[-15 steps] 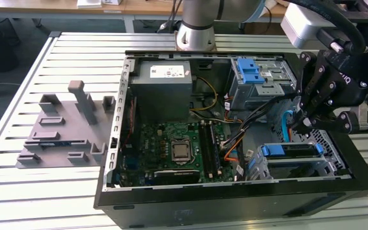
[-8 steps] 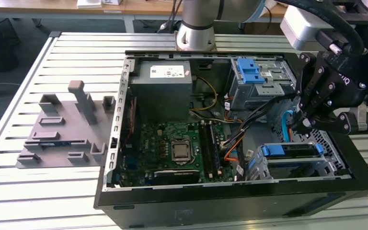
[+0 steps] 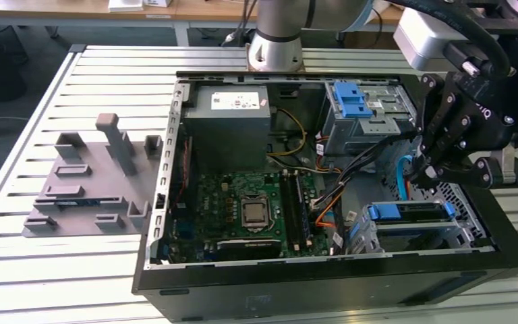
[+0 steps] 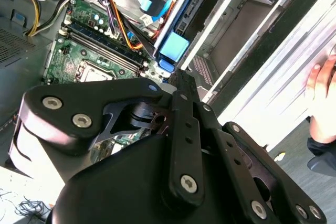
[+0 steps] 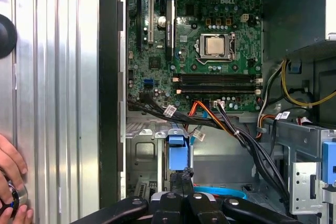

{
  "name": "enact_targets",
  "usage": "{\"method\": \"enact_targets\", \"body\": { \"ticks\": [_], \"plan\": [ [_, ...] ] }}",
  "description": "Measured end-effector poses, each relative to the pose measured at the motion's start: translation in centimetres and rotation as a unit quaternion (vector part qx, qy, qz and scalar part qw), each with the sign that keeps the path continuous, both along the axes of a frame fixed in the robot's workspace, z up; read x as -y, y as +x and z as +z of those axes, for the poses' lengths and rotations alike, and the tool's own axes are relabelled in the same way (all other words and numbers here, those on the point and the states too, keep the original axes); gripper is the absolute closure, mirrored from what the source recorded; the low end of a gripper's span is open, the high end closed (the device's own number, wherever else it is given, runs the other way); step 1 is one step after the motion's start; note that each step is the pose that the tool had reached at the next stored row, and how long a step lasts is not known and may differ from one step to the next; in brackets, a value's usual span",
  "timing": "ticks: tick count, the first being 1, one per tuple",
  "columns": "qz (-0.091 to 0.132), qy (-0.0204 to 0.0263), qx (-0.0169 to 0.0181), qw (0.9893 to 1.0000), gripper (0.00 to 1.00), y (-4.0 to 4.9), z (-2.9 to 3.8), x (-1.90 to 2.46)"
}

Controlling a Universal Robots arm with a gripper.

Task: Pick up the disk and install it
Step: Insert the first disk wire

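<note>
Just now the end effector (image 3: pixel 421 179) hangs pinched shut, gripping nothing, at the exterior view's right. Directly beneath, lower right, the disk (image 3: pixel 412 212) sits on edge inside a metal cage (image 3: pixel 461 233). Cables (image 3: pixel 367 158) crowd beside it. A hand (image 5: pixel 10 170) rests on the worktop (image 5: pixel 58 77).

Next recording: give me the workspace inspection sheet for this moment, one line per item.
Surface: slatted metal table carrying an open computer case.
Job's things: disk, with blue rails, sits in the drive cage at the exterior view's right.
Clutter: grey slotted fixture on the table at the exterior view's left.
Grippers: hand hangs just above the disk; contact cannot be told.
Cables: black, orange and yellow leads run loose beside the motherboard.
Surroundings: person's fingers rest on the table in the first wrist view; desk beyond.
</note>
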State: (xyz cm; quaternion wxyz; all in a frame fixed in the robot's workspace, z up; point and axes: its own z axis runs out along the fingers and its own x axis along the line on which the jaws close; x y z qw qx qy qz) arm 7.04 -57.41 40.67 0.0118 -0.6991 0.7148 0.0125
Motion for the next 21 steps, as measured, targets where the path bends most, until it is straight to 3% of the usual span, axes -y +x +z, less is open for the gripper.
{"method": "enact_targets", "body": {
  "ticks": [14,21],
  "plan": [
    [-0.008,-0.0001,0.0,1.0,0.89,1.07,-0.35,-0.19],
    [-0.008,0.0,0.0,1.0,0.89,1.73,-1.01,-0.57]
  ]
}}
